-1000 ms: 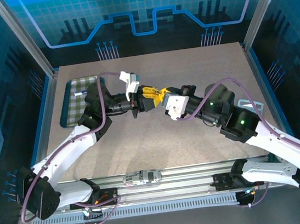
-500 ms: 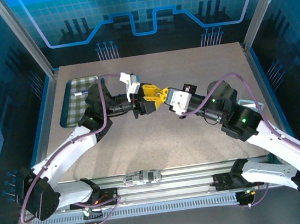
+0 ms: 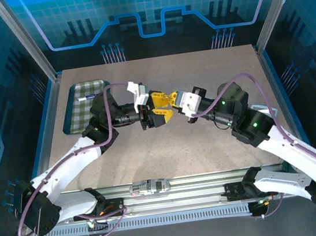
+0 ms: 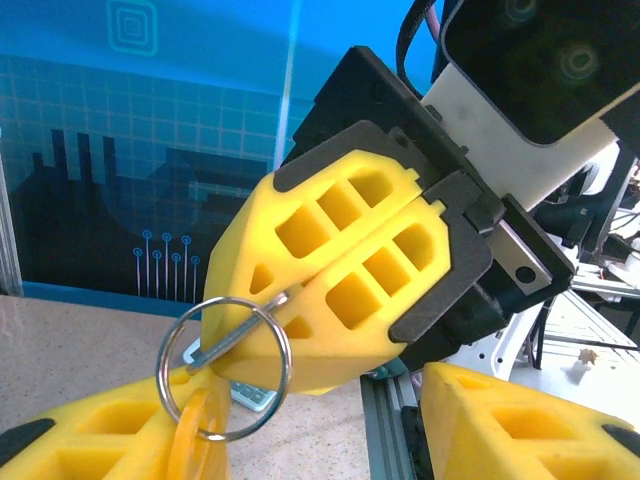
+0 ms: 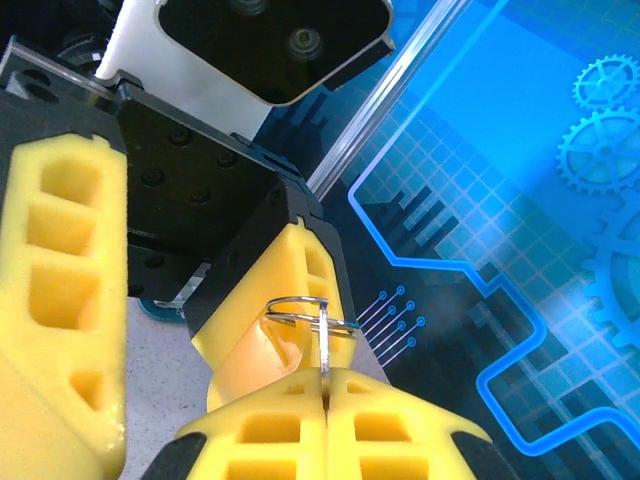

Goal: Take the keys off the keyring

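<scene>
My two grippers meet above the middle of the table. My right gripper (image 3: 172, 99) (image 5: 326, 378) is shut on the key (image 5: 325, 338) (image 4: 243, 323), a thin grey metal strip sticking out of its yellow fingertips. The keyring (image 4: 223, 367) (image 5: 310, 312), a silver wire ring, hangs on the key, with its yellow-orange tag (image 4: 196, 440) (image 5: 262, 352) dangling below. My left gripper (image 3: 160, 108) (image 4: 320, 425) is open, its fingers wide apart on either side of the ring. The tag rests against its lower left finger (image 4: 90, 440).
A green checked tray (image 3: 81, 110) lies at the back left of the table, with a small item (image 3: 88, 96) near its far edge. A pale blue flat object (image 4: 252, 397) lies on the tabletop behind the ring. The table's metal rail (image 4: 385, 435) runs close by.
My left gripper's jaws have opened, letting go of the ring and tag. My right gripper has turned, still pinching the key.
</scene>
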